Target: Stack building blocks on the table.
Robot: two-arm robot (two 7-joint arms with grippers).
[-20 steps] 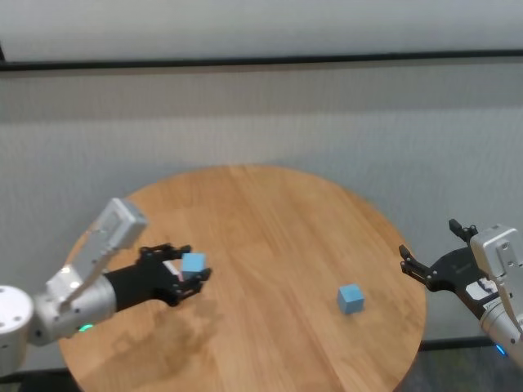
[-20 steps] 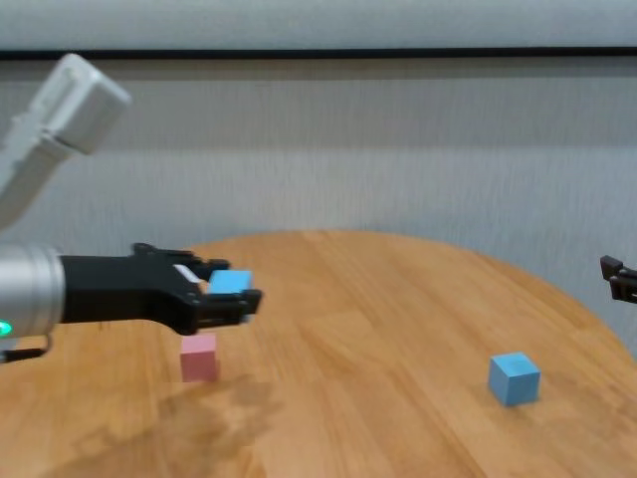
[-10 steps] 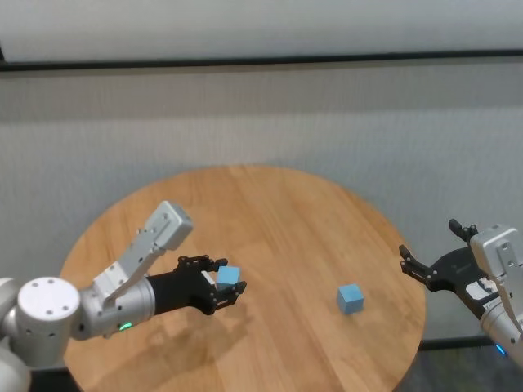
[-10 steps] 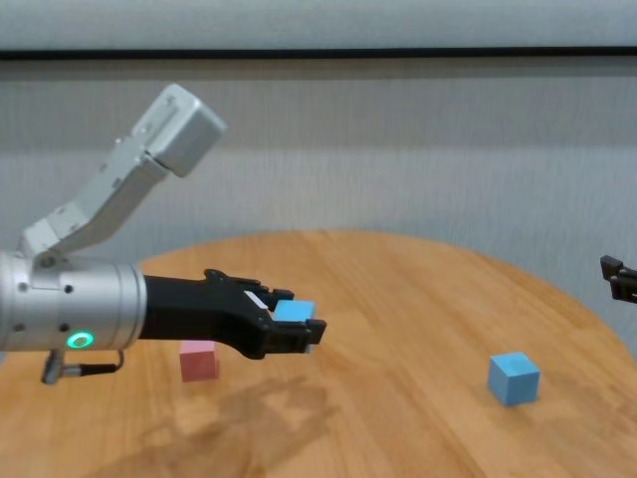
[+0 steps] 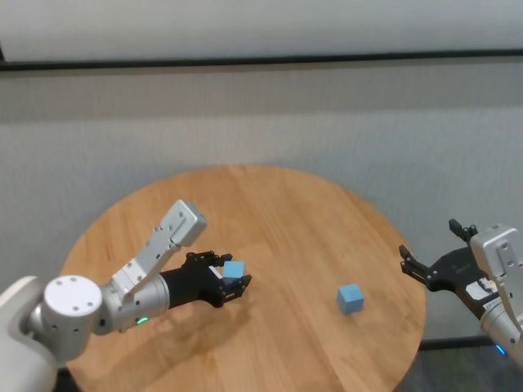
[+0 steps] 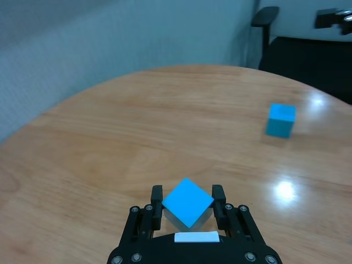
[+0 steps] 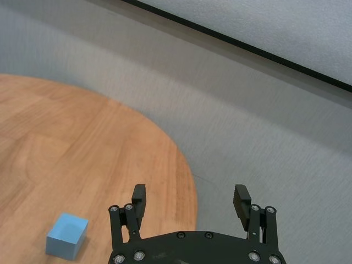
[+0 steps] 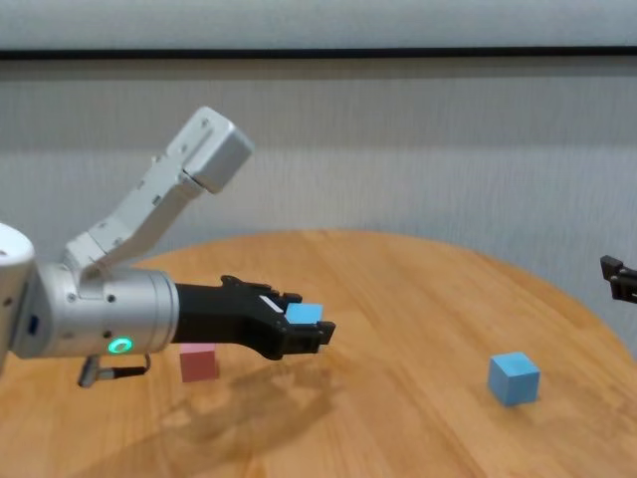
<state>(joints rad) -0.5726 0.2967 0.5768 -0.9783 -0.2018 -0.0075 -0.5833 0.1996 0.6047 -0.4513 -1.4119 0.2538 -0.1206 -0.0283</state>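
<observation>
While the left gripper (image 5: pixel 231 285) is clamping a light blue cube (image 5: pixel 234 270) above the table (image 5: pixel 286 220), second blue cube (image 5: pixel 350 298) sitting toward the table's right side, pink cube (image 8: pixel 199 362) resting behind the left arm, right gripper (image 5: pixel 425 265) hanging open-fingered off the table's right edge.

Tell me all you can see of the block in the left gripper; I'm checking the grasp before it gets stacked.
The held block is a small light-blue matte cube with crisp edges. The left gripper is shut on it, a black finger pressing on each side. In the left wrist view it sits turned diamond-wise between the fingers, one corner pointing forward. It hangs above the table, touching nothing but the fingers; the chest view shows a shadow below it. The other blue block lies toward the robot's right.
</observation>
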